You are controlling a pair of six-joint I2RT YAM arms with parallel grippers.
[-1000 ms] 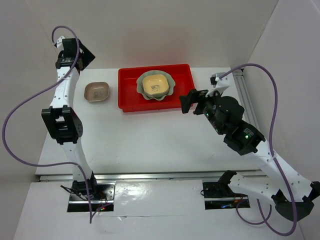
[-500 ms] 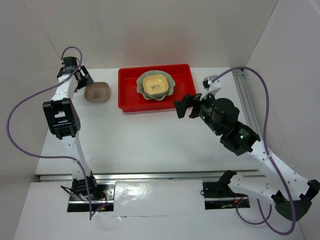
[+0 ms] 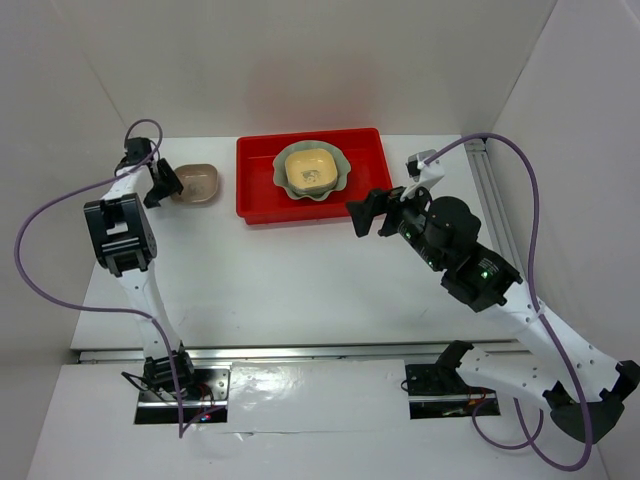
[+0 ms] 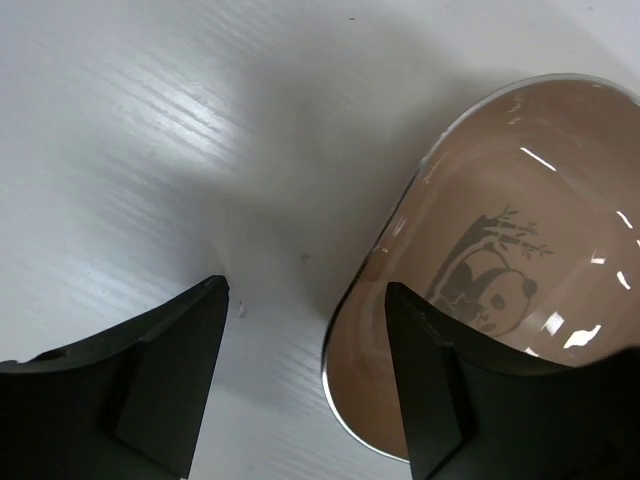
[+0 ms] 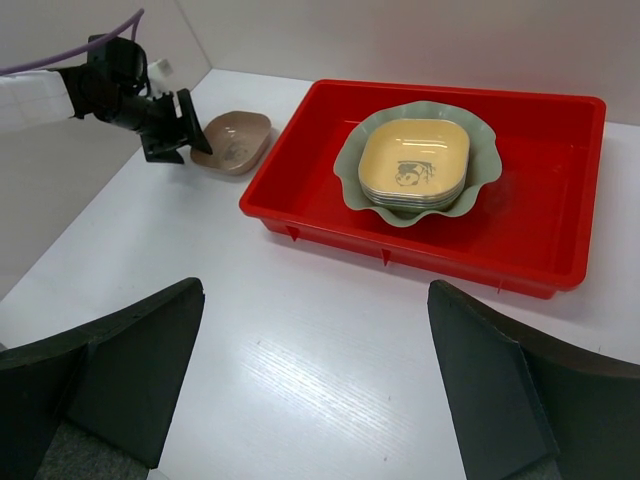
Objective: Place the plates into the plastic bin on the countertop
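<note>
- Near the countertop's (image 3: 280,280) far-left corner: brownish-pink dish (image 3: 195,183), upright, panda print inside, just left of the red bin (image 3: 258,190) but not touching it.
- Left gripper (image 3: 163,185) at that dish's left rim. Fingers (image 4: 170,380) apart with the rim between them, one over the dish's inside, the other outside over the countertop. Gap visible on the outer side, nothing clamped.
- Red bin at mid far edge, holding the pale green scalloped dish (image 5: 352,170). Small dishes stacked in it, yellow dish (image 3: 310,170) on top.
- Right gripper (image 3: 365,213) above the countertop by the bin's near-right corner, fingers spread wide, empty.
</note>
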